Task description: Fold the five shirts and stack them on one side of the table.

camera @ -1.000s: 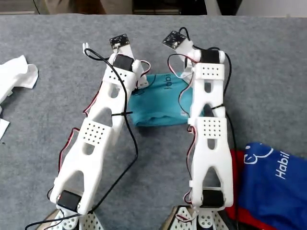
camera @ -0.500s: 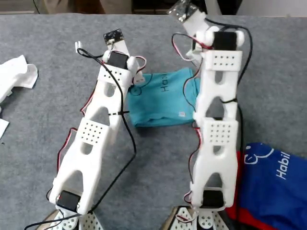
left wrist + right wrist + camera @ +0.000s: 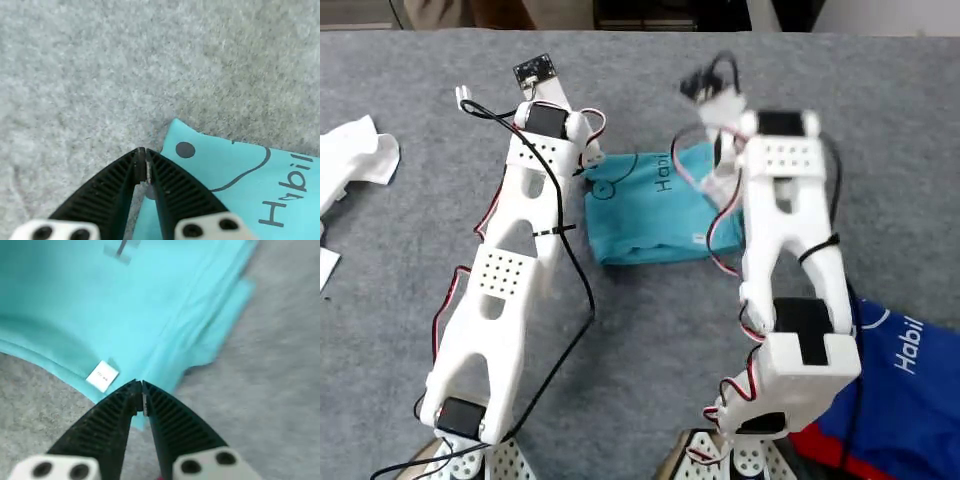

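Teal shirt (image 3: 650, 215) looks folded. My left end effector (image 3: 141, 152) and right end effector (image 3: 139, 387) closed, empty. Next, probably: grip it, stack aside.

Bright, even overhead light w/ soft, faint shadows on table (image 3: 650, 340).

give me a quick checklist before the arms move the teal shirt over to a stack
1. teal shirt folded into a compact rectangle, flat on the table: ok
2. left gripper open for a grasp: not ok, it is shut with its tips at the shirt's corner
3. right gripper open for a grasp: not ok, it is shut over the shirt's edge by the white tag
4. stack side ready: cannot tell, the blue shirt lies over red cloth at the right, partly cut off
5. other shirts folded: not ok, the white shirt lies rumpled at the left
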Tool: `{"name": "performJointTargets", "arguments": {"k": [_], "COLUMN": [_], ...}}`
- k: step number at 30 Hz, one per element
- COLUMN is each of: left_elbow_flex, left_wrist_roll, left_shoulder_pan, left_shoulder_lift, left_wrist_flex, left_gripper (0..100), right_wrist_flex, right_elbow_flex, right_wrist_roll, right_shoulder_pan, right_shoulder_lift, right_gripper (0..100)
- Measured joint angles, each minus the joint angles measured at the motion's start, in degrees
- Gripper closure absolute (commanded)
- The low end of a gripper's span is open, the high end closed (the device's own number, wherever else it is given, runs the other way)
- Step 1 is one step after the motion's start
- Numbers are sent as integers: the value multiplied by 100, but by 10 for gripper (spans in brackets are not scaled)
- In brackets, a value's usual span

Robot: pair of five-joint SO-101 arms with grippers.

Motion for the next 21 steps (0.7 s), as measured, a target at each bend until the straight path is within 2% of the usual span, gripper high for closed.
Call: {"name": "performJointTargets", "arguments": {"k": [5, 8, 11, 21], "left_elbow_flex": [0, 35, 44, 44], "left_wrist_roll": [0, -273, -545, -642], "left_shoulder_pan": [53, 229, 299, 299], "left_shoulder_lift": [149, 325, 360, 378], "left_wrist_flex": [-114, -369, -519, -554], "left_gripper": [981, 981, 981, 980], "right_wrist_flex": [-905, -1222, -1301, -1099], "right_elbow_flex": [1222, 1574, 1723, 1257], "right_wrist_roll": [-35, -18, 88, 88], "right_shoulder_pan": [149, 422, 571, 422], "right_shoulder_lift": [-9, -9, -79, -580], "right_gripper": [995, 995, 995, 994]}}
